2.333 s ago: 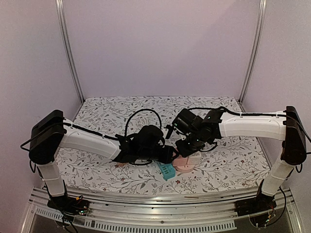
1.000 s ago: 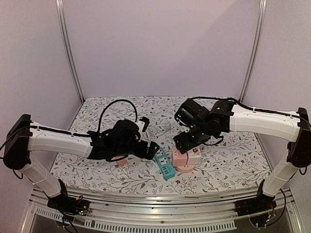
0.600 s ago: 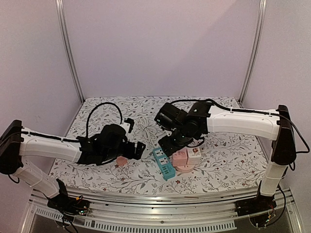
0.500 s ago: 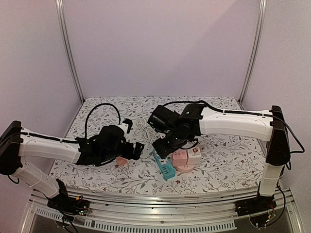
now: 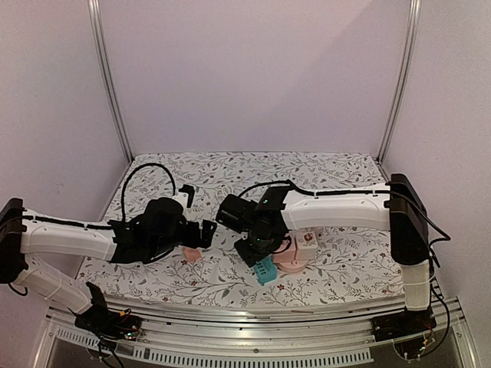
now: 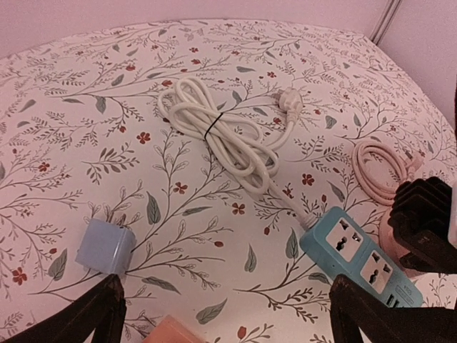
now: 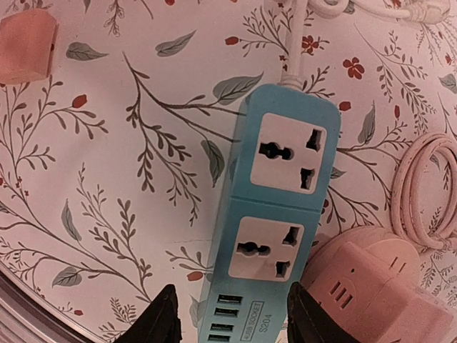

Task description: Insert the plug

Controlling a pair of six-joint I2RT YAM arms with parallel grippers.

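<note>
A blue power strip (image 7: 275, 221) with two sockets and USB ports lies flat on the floral cloth. Its white cord runs to a tied coil (image 6: 228, 132) ending in a white plug (image 6: 289, 103), which lies loose. My right gripper (image 7: 237, 321) hangs just over the strip's USB end, jaws partly open and straddling it, with a gap on the left side. In the top view, the right gripper (image 5: 253, 249) covers most of the strip (image 5: 265, 271). My left gripper (image 6: 228, 321) is wide open and empty, left of the strip (image 6: 360, 261).
A pink round socket (image 7: 371, 293) touches the strip's right side, with a pink cable coil (image 7: 425, 193) behind it. A pale blue adapter cube (image 6: 106, 247) and a pink adapter (image 7: 25, 46) sit near the left gripper (image 5: 203, 234). The table's front edge is close.
The right arm swung left and down over the blue strip, and its jaws widened. The left arm drew back to the left and opened wide.
</note>
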